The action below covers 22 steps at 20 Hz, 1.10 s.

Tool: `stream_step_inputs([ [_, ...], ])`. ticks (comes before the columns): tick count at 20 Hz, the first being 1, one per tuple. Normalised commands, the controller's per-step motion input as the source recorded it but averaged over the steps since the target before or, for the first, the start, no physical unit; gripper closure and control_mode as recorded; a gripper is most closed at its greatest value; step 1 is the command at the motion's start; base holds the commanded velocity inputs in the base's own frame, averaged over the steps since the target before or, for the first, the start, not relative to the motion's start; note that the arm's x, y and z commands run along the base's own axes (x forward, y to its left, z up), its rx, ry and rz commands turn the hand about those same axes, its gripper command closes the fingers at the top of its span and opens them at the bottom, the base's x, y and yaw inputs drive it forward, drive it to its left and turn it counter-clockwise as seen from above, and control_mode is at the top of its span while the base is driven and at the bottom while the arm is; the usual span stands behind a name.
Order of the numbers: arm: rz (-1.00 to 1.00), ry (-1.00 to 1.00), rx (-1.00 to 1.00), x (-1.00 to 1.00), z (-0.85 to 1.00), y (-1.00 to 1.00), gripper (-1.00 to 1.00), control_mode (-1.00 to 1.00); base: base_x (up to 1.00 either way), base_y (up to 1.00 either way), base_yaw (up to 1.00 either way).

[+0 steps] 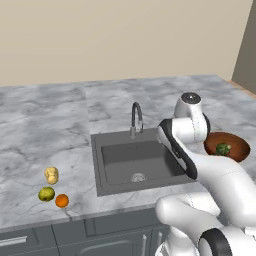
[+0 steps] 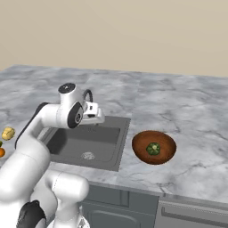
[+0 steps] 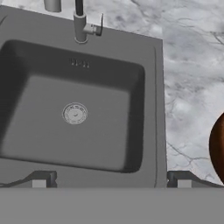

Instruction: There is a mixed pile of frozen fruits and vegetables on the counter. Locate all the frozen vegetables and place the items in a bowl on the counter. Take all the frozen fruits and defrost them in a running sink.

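Observation:
The potato (image 1: 51, 175), the yellow-green fruit (image 1: 46, 194) and the orange ball (image 1: 62, 200) lie close together on the counter (image 1: 45, 130), left of the sink (image 1: 135, 162). The broccoli (image 1: 223, 148) rests inside the reddish-brown bowl (image 1: 235, 142), right of the sink. My gripper (image 3: 111, 180) hangs open and empty above the sink (image 3: 74, 109), near its right side, and holds nothing. From the right base view, the gripper (image 2: 99, 116) sits over the basin (image 2: 87, 142), left of the bowl (image 2: 153, 147) with the broccoli (image 2: 153, 148). No water shows at the faucet (image 3: 80, 22).
The curved faucet (image 1: 136, 117) stands at the back of the sink. My own arm crosses between the sink and the bowl in the left base view. Dark cabinet fronts (image 1: 75, 237) run below the counter's front edge. A plain wall stands behind the counter.

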Motion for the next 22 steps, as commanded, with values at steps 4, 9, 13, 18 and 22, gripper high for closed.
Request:
stream_step_inputs([
  [4, 0.00, 0.00, 0.05, -0.12, 0.00, 0.48, -1.00, -1.00, 0.00, 0.00, 0.00],
  [9, 0.00, 0.00, 0.07, -0.28, 0.00, 0.56, -1.00, -1.00, 0.00, 0.00, 0.00],
  [13, 0.00, 0.00, 0.06, -0.36, 0.00, 0.58, -1.00, -1.00, 0.00, 0.00, 0.00],
  [18, 0.00, 0.00, 0.03, -0.40, 0.00, 0.62, -1.00, -1.00, 0.00, 0.00, 0.00],
  [22, 0.00, 0.00, 0.00, -0.05, 0.00, 0.59, -1.00, -1.00, 0.00, 0.00, 0.00],
])
